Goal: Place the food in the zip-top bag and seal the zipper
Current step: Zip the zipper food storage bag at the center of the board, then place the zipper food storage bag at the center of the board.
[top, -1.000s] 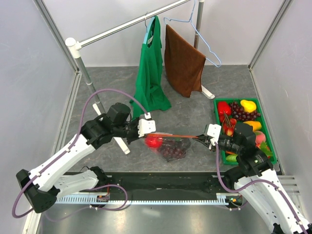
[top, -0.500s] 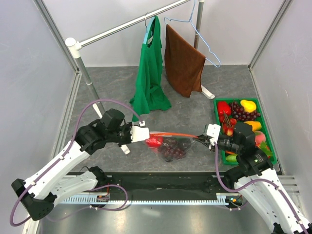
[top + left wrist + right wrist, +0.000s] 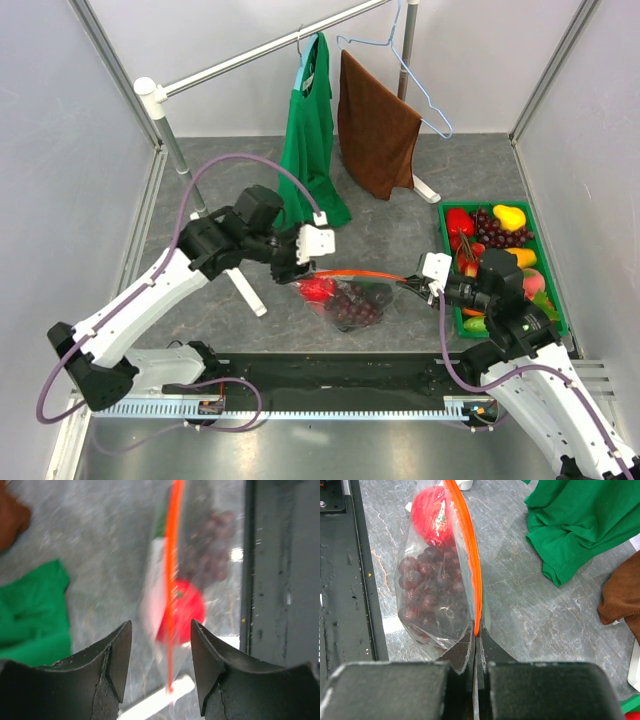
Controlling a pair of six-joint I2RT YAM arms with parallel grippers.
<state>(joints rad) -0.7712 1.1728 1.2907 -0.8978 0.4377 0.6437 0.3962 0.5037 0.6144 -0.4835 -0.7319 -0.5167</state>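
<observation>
Right wrist: right gripper [image 3: 476, 645] pinches thin orange-red zipper [image 3: 470, 555]; clear crinkly plastic bag [image 3: 427, 632] holds glossy red apple [image 3: 432, 517]; left gripper [image 3: 161, 630] part open.

bench [image 3: 520, 605]: grey, marbled with thin pale veins; black strip [image 3: 340, 375] along the near edge.
zip-top bag [image 3: 345, 300]: clear, glossy, with white glints on the creases.
zipper [image 3: 355, 274]: orange-red, unpatterned.
apple [image 3: 316, 290]: bright red, with a small pale flecked mark.
grapes [image 3: 352, 308]: dark purple-maroon.
tray [image 3: 487, 204], right edge: green.
tray fruit [image 3: 500, 232]: red, yellow, orange, dark purple.
garment [image 3: 308, 150], far edge: plain green.
cloth [image 3: 375, 130], beside it: plain brown.
hanger [image 3: 420, 80]: pale blue.
left arm [image 3: 140, 310], right arm [image 3: 540, 390]: white with black joints.
cables [image 3: 240, 160]: purple.
left pincer [image 3: 161, 625], right pincer [image 3: 476, 640]: matte black fingers.
</observation>
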